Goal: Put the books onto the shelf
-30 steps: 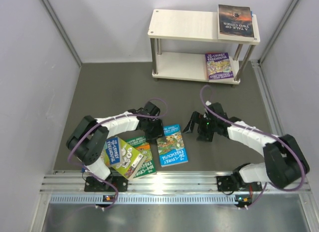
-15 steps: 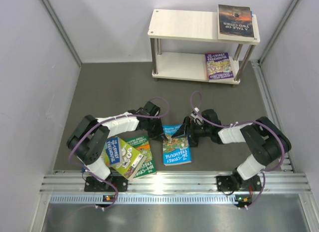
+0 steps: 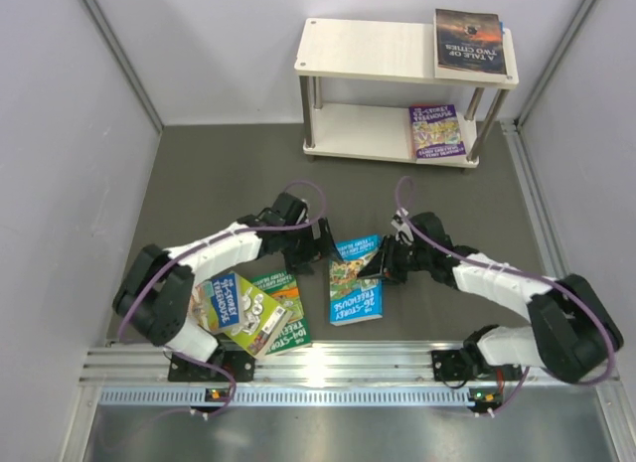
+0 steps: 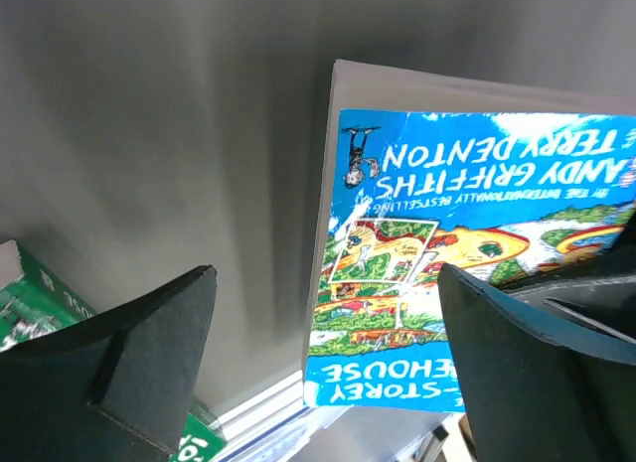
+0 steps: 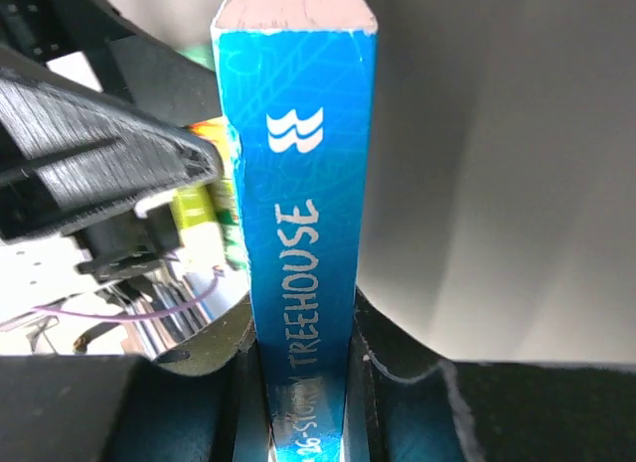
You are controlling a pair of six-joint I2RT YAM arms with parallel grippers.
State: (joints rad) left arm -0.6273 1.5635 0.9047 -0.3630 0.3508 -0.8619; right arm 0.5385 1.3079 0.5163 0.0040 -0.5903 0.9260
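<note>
A blue "26-Storey Treehouse" book (image 3: 356, 281) sits between the two arms with its spine side lifted. My right gripper (image 3: 385, 264) is shut on that spine (image 5: 303, 224), and the right wrist view shows both fingers pressed against it (image 5: 303, 387). My left gripper (image 3: 320, 245) stands open just left of the book. In the left wrist view its cover (image 4: 467, 243) shows between the spread fingers (image 4: 124, 368), touching neither. The cream shelf (image 3: 368, 50) at the back carries a dark book (image 3: 470, 42) on top and a purple book (image 3: 437, 131) on its lower board.
Three overlapping books, a blue-titled one, a lime one (image 3: 235, 305) and a green one (image 3: 285, 321), lie on the grey floor beside the left arm. A metal rail (image 3: 338, 363) runs along the near edge. Grey walls close in on both sides.
My right gripper moved left to the blue book and closed on its spine. My left gripper shut, then opened and drew back slightly. The book now tilts and has turned.
</note>
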